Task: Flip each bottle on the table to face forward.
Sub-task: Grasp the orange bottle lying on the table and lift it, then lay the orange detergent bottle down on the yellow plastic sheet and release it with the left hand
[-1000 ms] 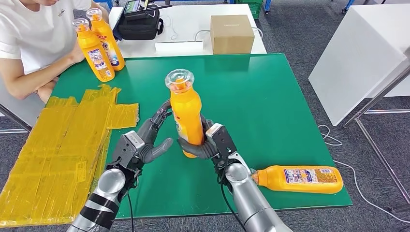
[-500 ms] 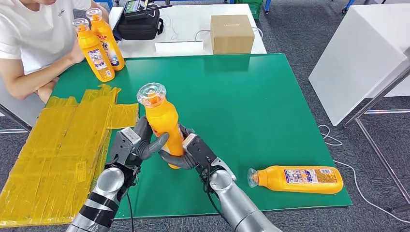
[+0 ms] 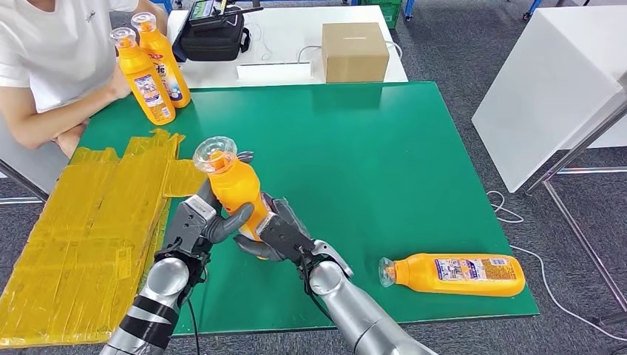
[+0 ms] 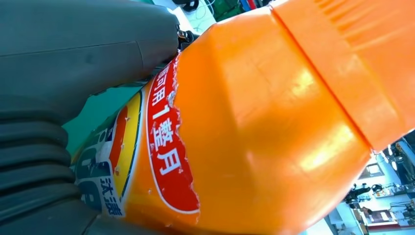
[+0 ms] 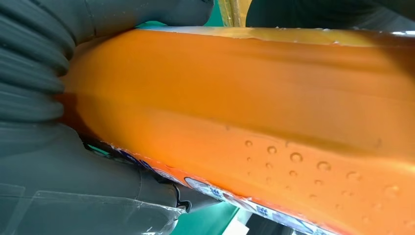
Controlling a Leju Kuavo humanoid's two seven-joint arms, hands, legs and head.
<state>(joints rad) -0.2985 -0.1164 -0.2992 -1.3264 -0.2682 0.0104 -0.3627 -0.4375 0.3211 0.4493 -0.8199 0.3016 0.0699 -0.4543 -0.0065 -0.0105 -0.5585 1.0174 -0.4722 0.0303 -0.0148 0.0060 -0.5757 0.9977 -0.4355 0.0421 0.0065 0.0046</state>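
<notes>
Two robot hands grip one orange bottle (image 3: 238, 194) between them, above the near left part of the green table (image 3: 384, 148). The left hand (image 3: 201, 222) wraps its fingers and thumb around the bottle's left side, and the right hand (image 3: 275, 235) clasps the lower body from the right. The bottle tilts, its clear cap (image 3: 214, 154) leaning toward the far left.

A second ago this bottle stood almost upright near the table's middle, held by the right hand alone while the left hand hovered open just beside it. Half a second ago the left hand had closed on it. Since then both hands and the bottle have shifted further left and nearer the robot, and the tilt has grown.

Close up from the left wrist, the bottle's (image 4: 274, 122) smooth orange side and a red label strip (image 4: 169, 147) with white characters press against the grey thumb (image 4: 88, 49). From the right wrist, the orange body (image 5: 254, 122) lies across the grey hand (image 5: 73, 186).

Another orange bottle (image 3: 452, 274) lies on its side at the table's near right edge, unmoved. Two more bottles (image 3: 151, 66) stand at the far left corner beside a seated person (image 3: 52, 59), next to yellow sheets (image 3: 96, 214). A cardboard box (image 3: 355, 50) and a black bag (image 3: 214, 37) sit on a white table (image 3: 285, 44) beyond.
</notes>
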